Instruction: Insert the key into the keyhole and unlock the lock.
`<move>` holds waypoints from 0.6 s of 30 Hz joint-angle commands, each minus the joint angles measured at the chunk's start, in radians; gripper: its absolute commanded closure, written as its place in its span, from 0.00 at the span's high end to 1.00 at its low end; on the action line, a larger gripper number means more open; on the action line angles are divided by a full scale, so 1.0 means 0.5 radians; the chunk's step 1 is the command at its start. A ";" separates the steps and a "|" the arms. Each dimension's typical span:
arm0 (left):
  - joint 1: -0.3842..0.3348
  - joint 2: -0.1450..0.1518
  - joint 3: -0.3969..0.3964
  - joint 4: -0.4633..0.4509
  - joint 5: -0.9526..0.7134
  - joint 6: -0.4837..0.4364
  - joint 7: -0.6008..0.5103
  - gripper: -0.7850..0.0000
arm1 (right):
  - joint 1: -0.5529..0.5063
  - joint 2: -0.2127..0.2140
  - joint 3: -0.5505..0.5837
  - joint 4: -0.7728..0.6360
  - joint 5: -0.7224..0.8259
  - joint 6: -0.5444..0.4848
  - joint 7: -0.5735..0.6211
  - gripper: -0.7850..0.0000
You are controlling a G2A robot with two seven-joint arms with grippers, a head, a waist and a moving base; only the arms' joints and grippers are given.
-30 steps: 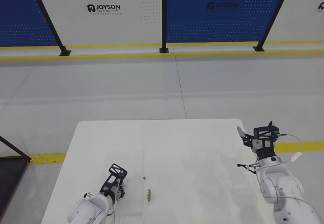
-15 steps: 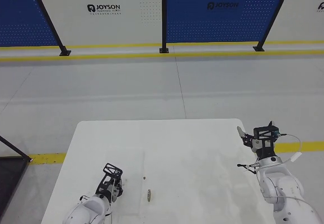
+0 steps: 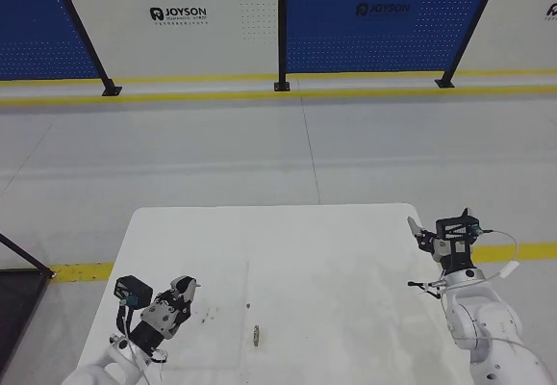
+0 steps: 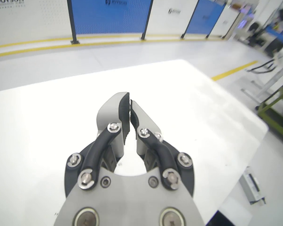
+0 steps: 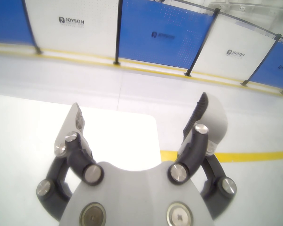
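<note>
Barely begun, I judge: the left pincer (image 4: pixel 130 101) is pinched shut on nothing discernible, the right pincer (image 5: pixel 139 103) gapes empty, and a small object (image 3: pixel 256 334) lies near the left pincer.

I can't sort out the two small things on the table (image 3: pixel 336 269): the speck (image 3: pixel 248 306) and the slightly larger piece (image 3: pixel 257 335) just beside it are too small for me to tell key from lock. The left gripper (image 4: pixel 130 102) has its pads pressed together; whether anything thin is pinched there, I can't tell. In the left wrist view the room past the table's corner is blurred. The top view's lower edge cuts off the left arm (image 3: pixel 114 364) and the right arm (image 3: pixel 485 332).
</note>
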 commanded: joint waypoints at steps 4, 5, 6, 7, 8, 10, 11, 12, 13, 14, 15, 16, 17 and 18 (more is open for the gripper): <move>0.012 0.014 -0.056 0.104 -0.073 -0.496 0.244 0.00 | -0.065 0.002 -0.013 -0.089 -0.086 -0.051 -0.010 1.00; 0.006 0.017 -0.059 0.129 -0.091 -0.596 0.284 0.00 | -0.100 0.001 -0.043 -0.127 -0.165 -0.029 -0.006 1.00; -0.002 0.019 -0.066 0.152 -0.098 -0.681 0.328 0.00 | -0.140 -0.002 -0.098 -0.170 -0.239 -0.032 -0.003 1.00; -0.008 0.021 -0.073 0.177 -0.094 -0.749 0.368 0.00 | -0.179 -0.004 -0.158 -0.210 -0.295 -0.054 0.007 1.00; -0.014 0.022 -0.078 0.189 -0.075 -0.818 0.413 0.00 | -0.221 -0.006 -0.228 -0.249 -0.346 -0.095 0.024 1.00; -0.014 0.023 -0.081 0.225 -0.043 -0.962 0.516 0.00 | -0.298 -0.009 -0.373 -0.325 -0.477 -0.176 0.058 1.00; -0.017 0.023 -0.088 0.248 -0.028 -1.022 0.561 0.00 | -0.332 -0.010 -0.434 -0.353 -0.512 -0.221 0.069 1.00; -0.019 0.024 -0.087 0.259 -0.008 -1.034 0.600 0.00 | -0.363 -0.009 -0.492 -0.375 -0.561 -0.272 0.090 1.00; -0.019 0.025 -0.081 0.262 0.011 -1.034 0.638 0.00 | -0.400 -0.008 -0.568 -0.396 -0.609 -0.358 0.113 1.00; -0.018 0.027 -0.076 0.266 0.032 -1.034 0.675 0.00 | -0.426 -0.007 -0.622 -0.414 -0.635 -0.421 0.132 1.00; -0.017 0.031 -0.075 0.275 0.050 -1.034 0.706 0.00 | -0.452 -0.005 -0.675 -0.431 -0.667 -0.488 0.154 1.00; -0.018 0.034 -0.079 0.292 0.052 -1.034 0.736 0.00 | -0.478 -0.004 -0.729 -0.439 -0.687 -0.556 0.177 1.00; -0.021 0.037 -0.080 0.306 0.048 -1.034 0.755 0.00 | -0.493 -0.002 -0.778 -0.447 -0.710 -0.615 0.203 1.00; -0.023 0.039 -0.080 0.312 0.046 -1.034 0.760 0.00 | -0.504 -0.002 -0.828 -0.439 -0.730 -0.670 0.233 1.00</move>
